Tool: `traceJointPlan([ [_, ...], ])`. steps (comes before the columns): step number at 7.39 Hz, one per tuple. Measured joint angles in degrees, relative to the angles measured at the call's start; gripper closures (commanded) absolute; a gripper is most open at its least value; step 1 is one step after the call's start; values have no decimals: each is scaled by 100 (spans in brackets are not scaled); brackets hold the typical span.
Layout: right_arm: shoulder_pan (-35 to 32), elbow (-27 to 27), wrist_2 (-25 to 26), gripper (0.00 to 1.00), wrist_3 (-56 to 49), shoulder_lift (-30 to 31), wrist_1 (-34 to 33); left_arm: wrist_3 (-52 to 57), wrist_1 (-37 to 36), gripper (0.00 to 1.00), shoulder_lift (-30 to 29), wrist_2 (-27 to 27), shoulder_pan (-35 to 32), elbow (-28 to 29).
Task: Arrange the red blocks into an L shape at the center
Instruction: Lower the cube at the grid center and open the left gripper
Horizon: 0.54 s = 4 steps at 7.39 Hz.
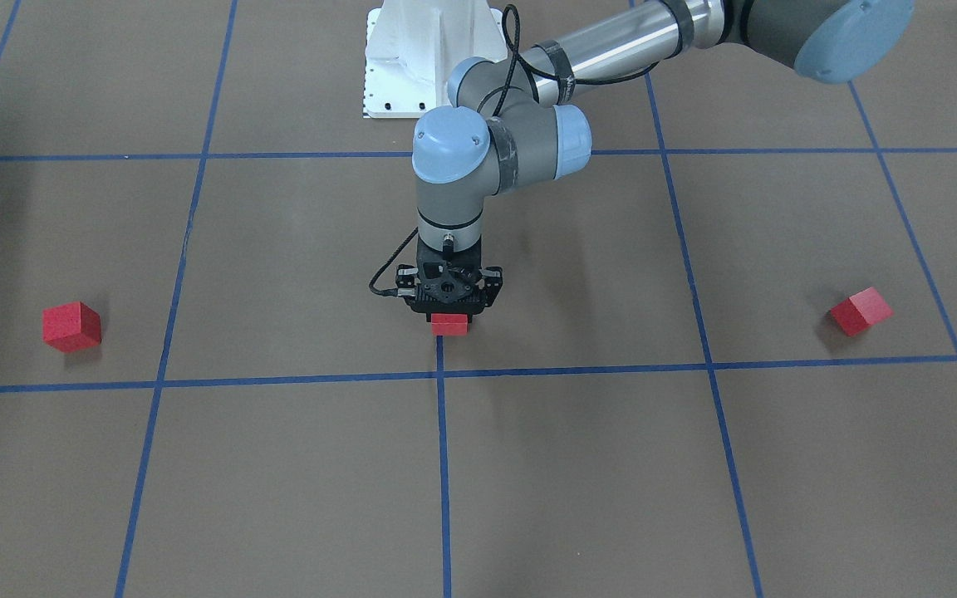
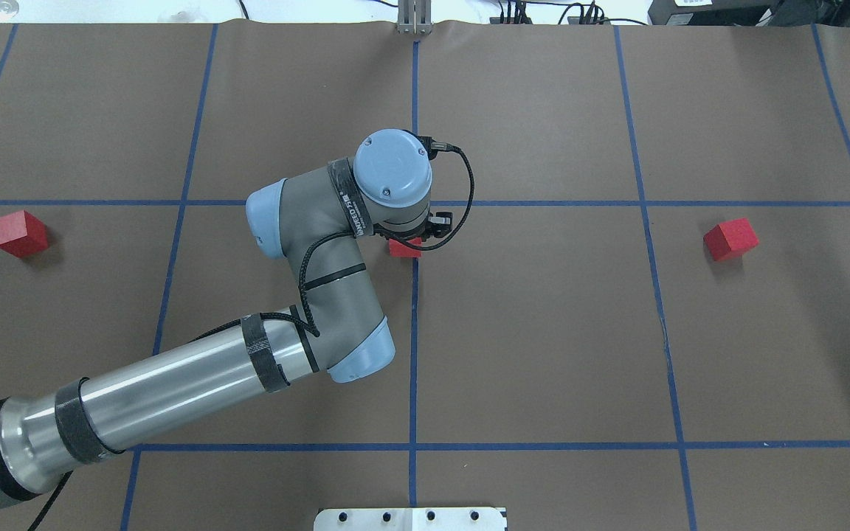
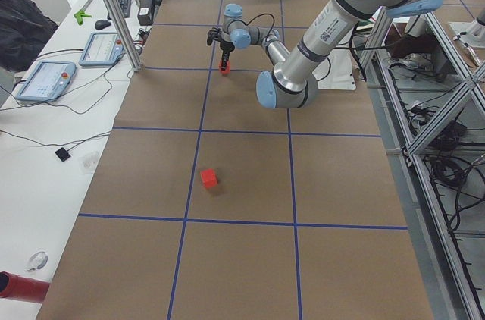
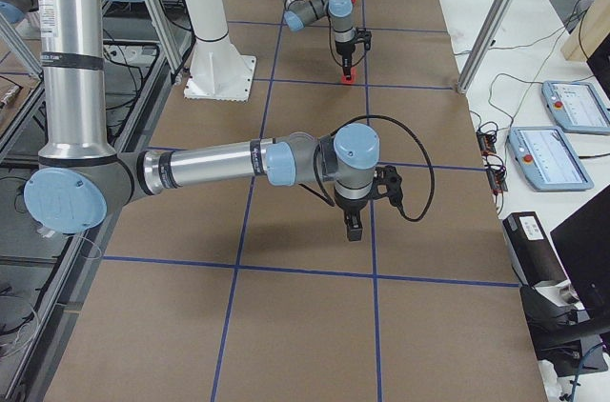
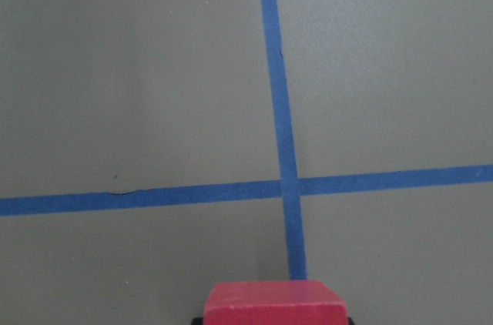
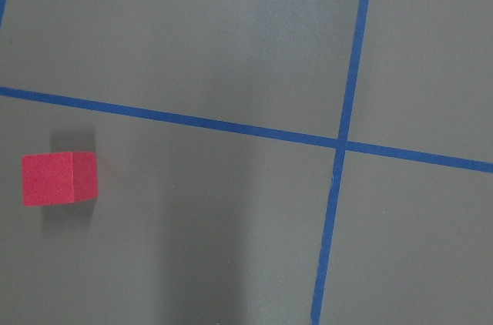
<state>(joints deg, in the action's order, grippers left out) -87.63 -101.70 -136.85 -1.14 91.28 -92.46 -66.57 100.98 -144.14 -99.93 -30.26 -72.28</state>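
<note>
Mid-frame, front view: left tool (image 1: 448, 314) clamping red block (image 1: 449, 325), just above center crossing (image 1: 439, 374); second block (image 1: 71, 325) sitting far left, third block (image 1: 861, 311) far right. Left wrist view: crossing lying just ahead of block. Right side view: right tool (image 4: 354, 229) hovering, cannot tell whether apart or together. Likely placing first block; next move calling for release in place, just short of crossing.

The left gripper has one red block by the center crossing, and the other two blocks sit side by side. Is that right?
Not quite. The left gripper has a block by the crossing, but the second block and third block lie far apart, on opposite sides of it, as the front-facing view shows.
</note>
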Motion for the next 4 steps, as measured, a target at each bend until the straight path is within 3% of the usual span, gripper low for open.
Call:
traceJointPlan([
  [1, 0, -1, 0, 1, 0, 2, 0, -82, 24, 37, -4, 0, 12, 13],
  [2, 0, -2, 0, 1, -2, 3, 0, -143, 76, 0, -7, 0, 16, 29],
  [4, 0, -1, 6, 1, -7, 4, 0, -202, 252, 0, -1, 0, 56, 117],
])
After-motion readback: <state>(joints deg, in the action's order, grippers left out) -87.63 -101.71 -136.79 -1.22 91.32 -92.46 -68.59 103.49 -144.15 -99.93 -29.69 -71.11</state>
